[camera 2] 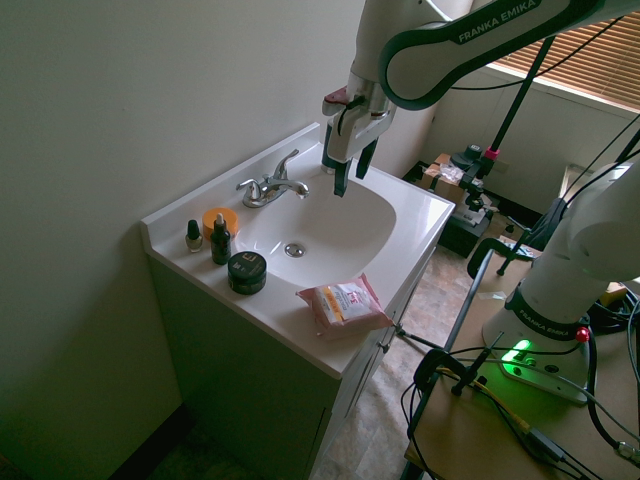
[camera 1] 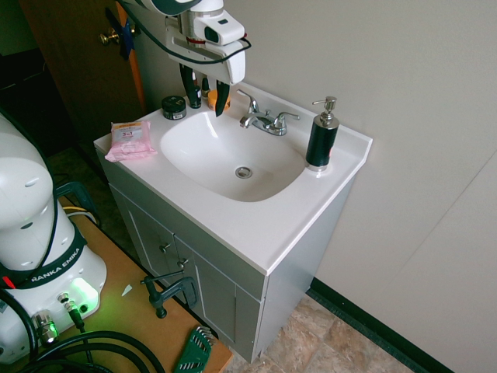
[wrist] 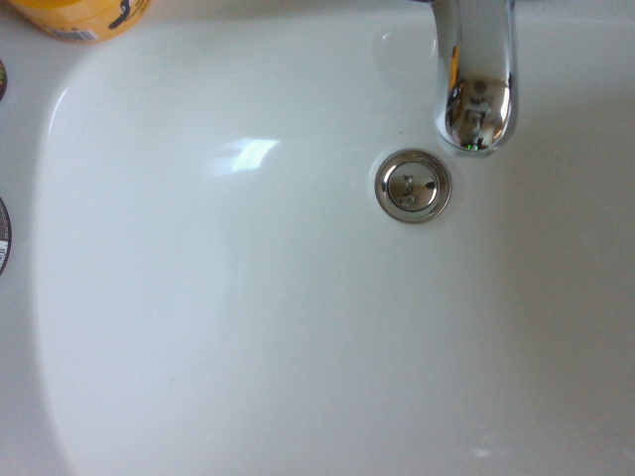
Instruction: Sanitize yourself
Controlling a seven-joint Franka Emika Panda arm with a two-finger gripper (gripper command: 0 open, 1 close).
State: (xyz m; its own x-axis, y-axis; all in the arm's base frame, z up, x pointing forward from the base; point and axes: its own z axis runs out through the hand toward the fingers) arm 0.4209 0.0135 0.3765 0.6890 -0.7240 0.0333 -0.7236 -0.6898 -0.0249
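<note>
Glossy, smooth white basin (camera 1: 225, 155) with a polished, mirror-like metal faucet (wrist: 476, 89) and shiny metal drain (wrist: 413, 185); crinkled, plastic-looking pink packet (camera 2: 345, 306); wood-look brown door (camera 1: 74, 62); smooth, matt wall (camera 1: 373, 85).

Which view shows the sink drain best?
Wrist view: the drain shows largest, ring and plug both distinct. First exterior view has it small but whole, at the bottom of the basin. Second exterior view also shows it whole, small.
</note>
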